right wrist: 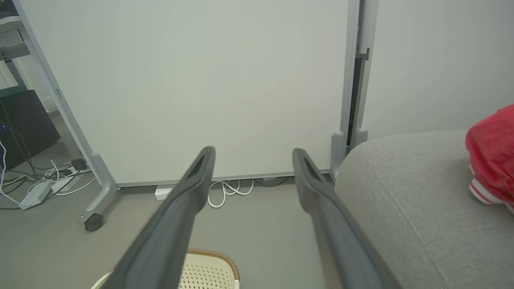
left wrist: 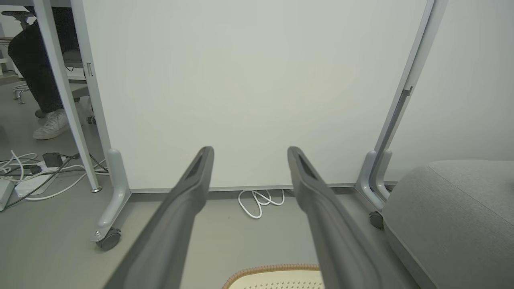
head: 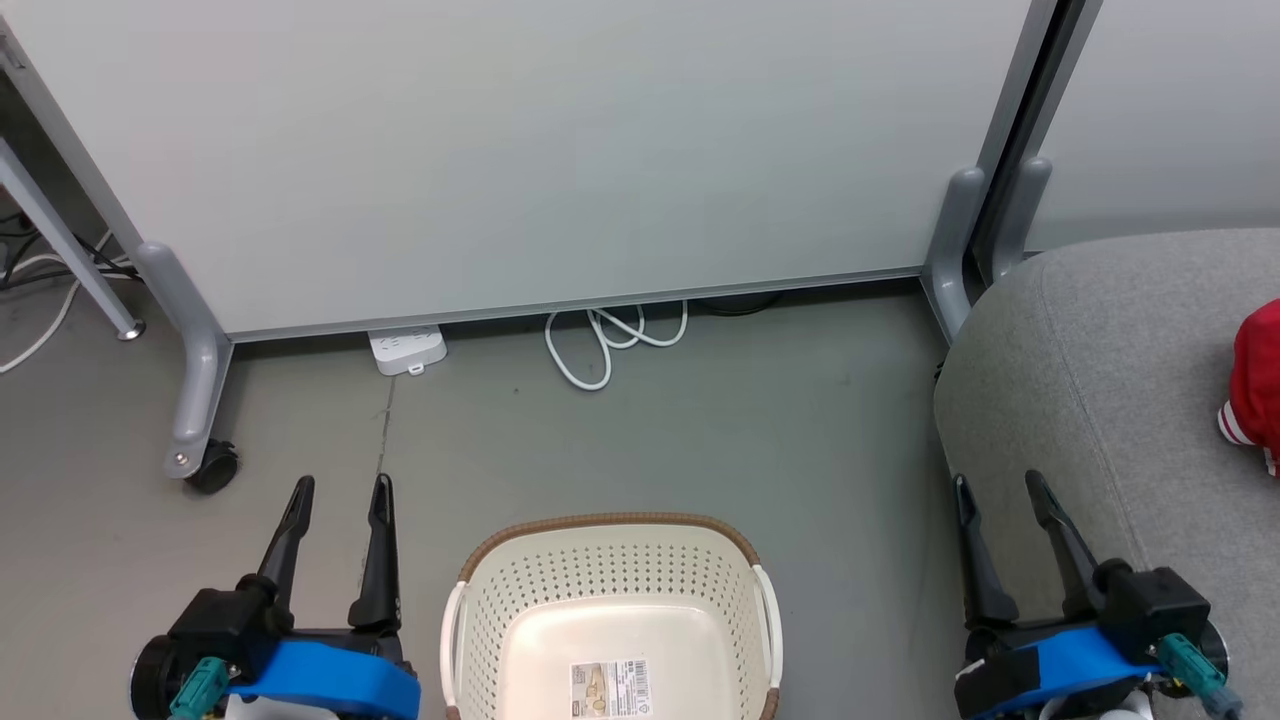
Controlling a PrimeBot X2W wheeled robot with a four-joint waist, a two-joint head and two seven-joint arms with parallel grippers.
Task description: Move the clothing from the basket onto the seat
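One basket [head: 610,565]. Right of it, one seat [head: 1090,350] bearing one red garment [head: 1260,370]. Beyond it, two panels [head: 520,150] [head: 1170,110], one power strip [head: 406,350], one coiled cable [head: 610,340]. Flanking it, two grippers: left gripper [head: 340,485], right gripper [head: 995,480].

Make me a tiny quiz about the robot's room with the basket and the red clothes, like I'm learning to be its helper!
1. True or false: the bright red soft fabric clothing lies on the large light-grey upholstered seat.
2. Where does the cream-white perforated plastic basket stand? A) on the seat B) on the grey floor, between the left gripper and the right gripper C) on a table
3. Fill in: both grippers are ____ (open or shut).
Key: 1 true; 2 B; 3 open.
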